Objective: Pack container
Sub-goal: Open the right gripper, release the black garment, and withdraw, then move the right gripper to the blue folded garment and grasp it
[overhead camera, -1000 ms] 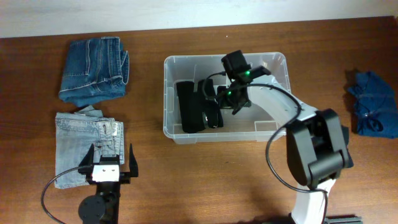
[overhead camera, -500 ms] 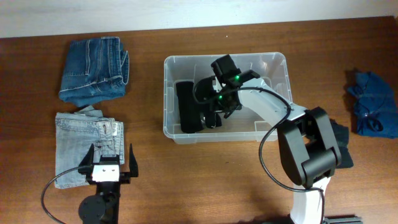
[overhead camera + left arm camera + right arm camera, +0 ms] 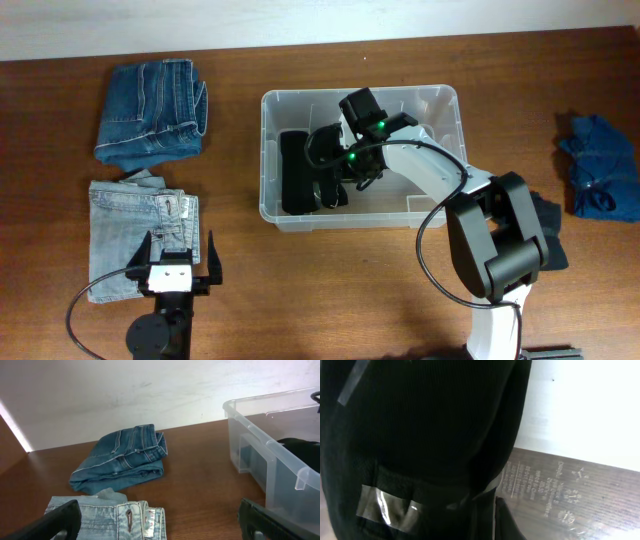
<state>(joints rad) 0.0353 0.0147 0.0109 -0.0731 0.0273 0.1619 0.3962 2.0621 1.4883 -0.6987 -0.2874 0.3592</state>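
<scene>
Container (image 3: 290,222) holds black garment (image 3: 295,180), right gripper (image 3: 335,185) pinched shut on it low inside, probably to lay it flat; left gripper (image 3: 178,250) parked wide open, empty.

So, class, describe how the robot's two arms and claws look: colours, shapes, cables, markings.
The right arm has chunky black joints, a white curved link, two green lights and a thin black cable. The left claw has two black fingers on a white block, with a looping black cable.
</scene>
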